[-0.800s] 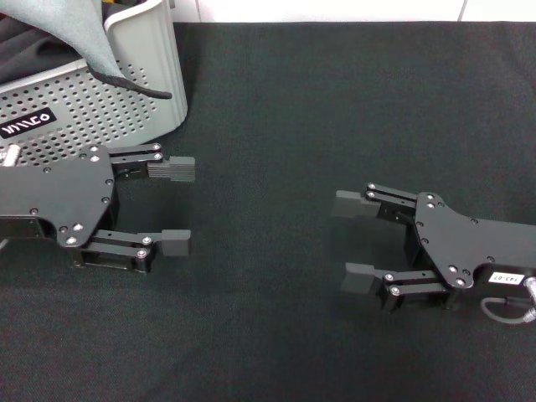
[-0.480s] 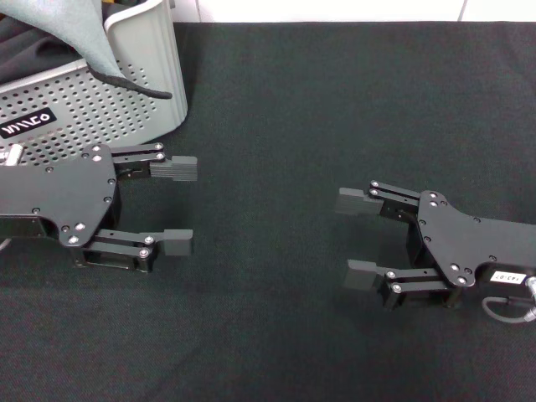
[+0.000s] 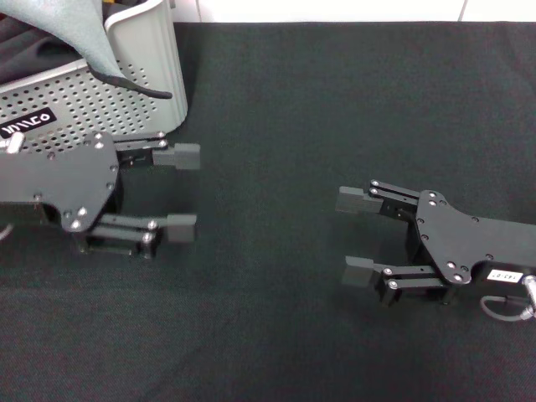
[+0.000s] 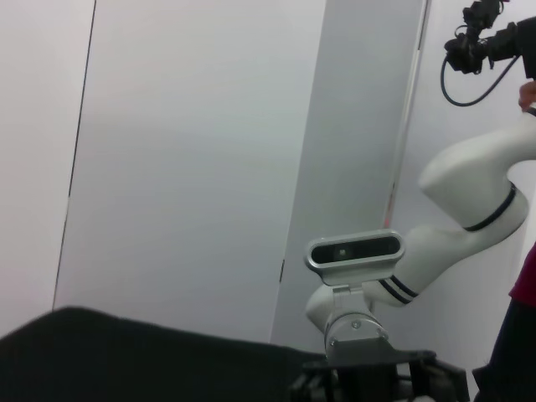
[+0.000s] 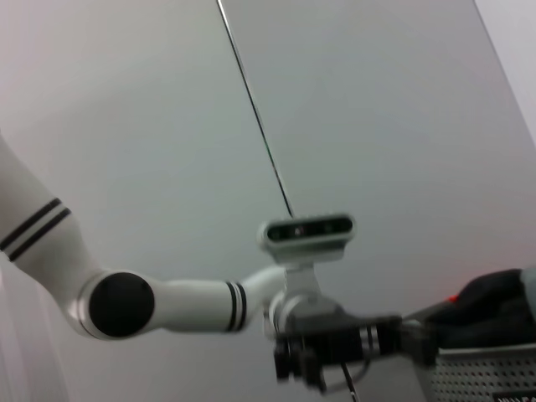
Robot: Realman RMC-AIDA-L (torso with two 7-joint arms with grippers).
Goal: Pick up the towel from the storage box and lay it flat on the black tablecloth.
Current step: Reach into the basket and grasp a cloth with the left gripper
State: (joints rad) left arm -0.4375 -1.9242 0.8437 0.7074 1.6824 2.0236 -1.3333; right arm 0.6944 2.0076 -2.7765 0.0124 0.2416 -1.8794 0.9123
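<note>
At the far left corner of the black tablecloth stood the storage box, its perforated grey wall and black label facing the robot. The towel lay in the box, grey face up, with one black-trimmed corner draped over the near rim and hanging down the outside wall. Just in front of the box, the left tool hovered over the cloth with its two fingers spread wide and nothing between them; the upper finger sat close beside the box's lower corner, though contact could not be made out. Well apart, on the right side of the cloth, the right tool was well above the fabric, its fingers likewise parted and holding nothing, pointing toward the left tool. From the right wrist view the box showed only as a strip of perforated wall at the edge, with dark cloth heaped above it. The left wrist view showed mainly a pale wall and the other arm's wrist camera.
</note>
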